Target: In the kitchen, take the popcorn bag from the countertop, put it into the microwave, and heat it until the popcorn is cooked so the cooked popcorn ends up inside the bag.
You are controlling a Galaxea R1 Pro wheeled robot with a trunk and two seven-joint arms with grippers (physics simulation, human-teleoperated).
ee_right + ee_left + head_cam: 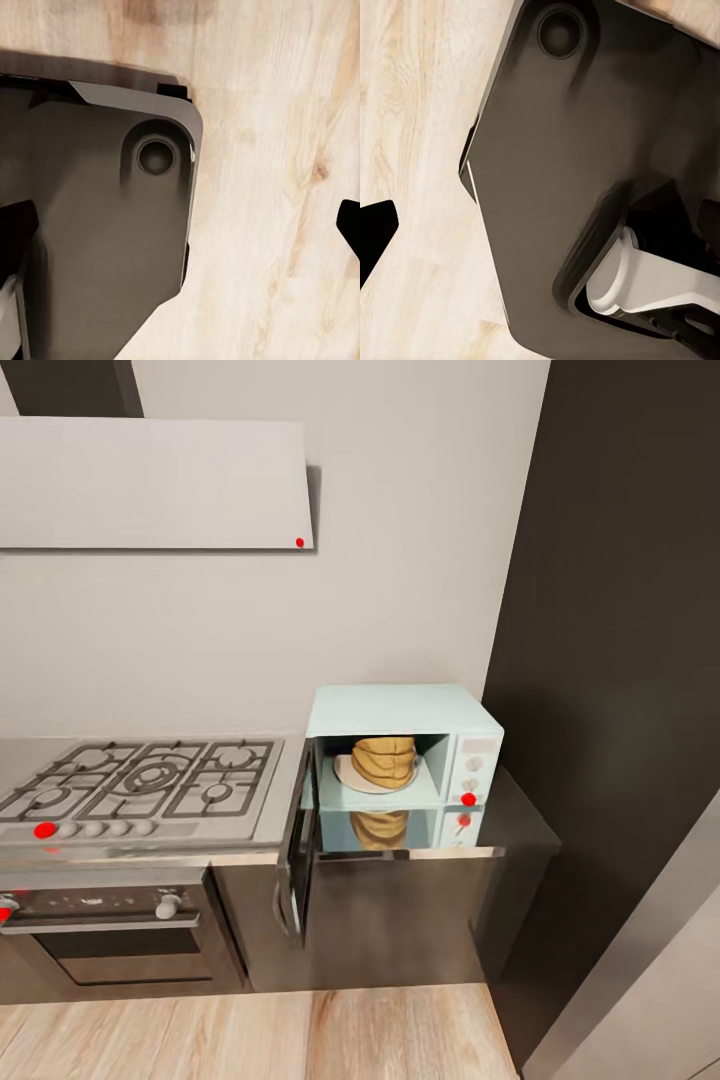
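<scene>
The popcorn bag (384,759), a tan crumpled sack, stands upright on a pale round plate (352,777) inside the microwave (405,710). Its top is up under the cavity's ceiling, so I cannot see any kernels. The microwave door (298,847) is swung wide open to the left and hangs out past the front edge of the table (525,810), its dark glass edge-on. The glossy grey table top mirrors the bag just below the cavity.

To the right, a tall dark panel (620,610) rises close beside the microwave and shuts that side in. To the left, just past the open door, lies the gas hob (150,780) with its row of knobs, and under it the built-in oven (120,930) with a white knob. A flat pale hood (150,482) hangs on the wall above the hob. The wood floor (300,1035) in front of the cabinets gives open room to stand.

Both wrist views look down at the robot's dark base (97,225) over the floor. Only dark tips of the fingers show at the picture edges, so I cannot tell how wide either pair stands.
</scene>
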